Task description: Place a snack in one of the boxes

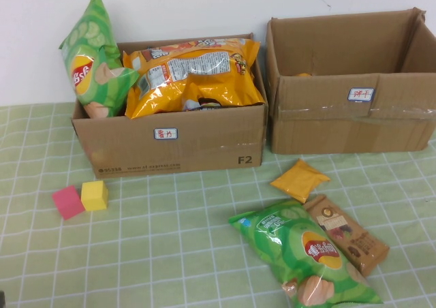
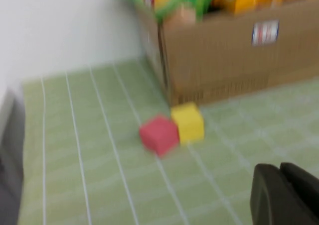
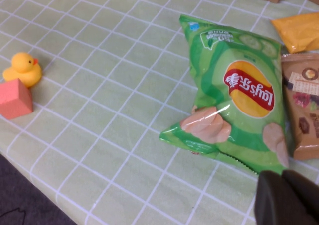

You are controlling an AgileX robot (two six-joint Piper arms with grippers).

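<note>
A green chip bag (image 1: pixel 306 257) lies flat on the green checked cloth at the front right, and shows in the right wrist view (image 3: pixel 234 93). Beside it lie a brown snack packet (image 1: pixel 347 233) and a small orange packet (image 1: pixel 300 179). The left cardboard box (image 1: pixel 170 141) holds a green chip bag (image 1: pixel 92 59) and orange bags (image 1: pixel 194 73). The right cardboard box (image 1: pixel 354 120) is open. My right gripper (image 3: pixel 284 175) is shut and empty, high above the table. My left gripper (image 2: pixel 279 169) is shut and empty above the cloth. Neither arm shows in the high view.
A pink cube (image 1: pixel 67 202) and a yellow cube (image 1: pixel 95 195) sit in front of the left box; both show in the left wrist view, pink (image 2: pixel 158 134) and yellow (image 2: pixel 188 122). A yellow toy duck (image 3: pixel 24 69) and another pink cube (image 3: pixel 15 98) sit near the table's edge.
</note>
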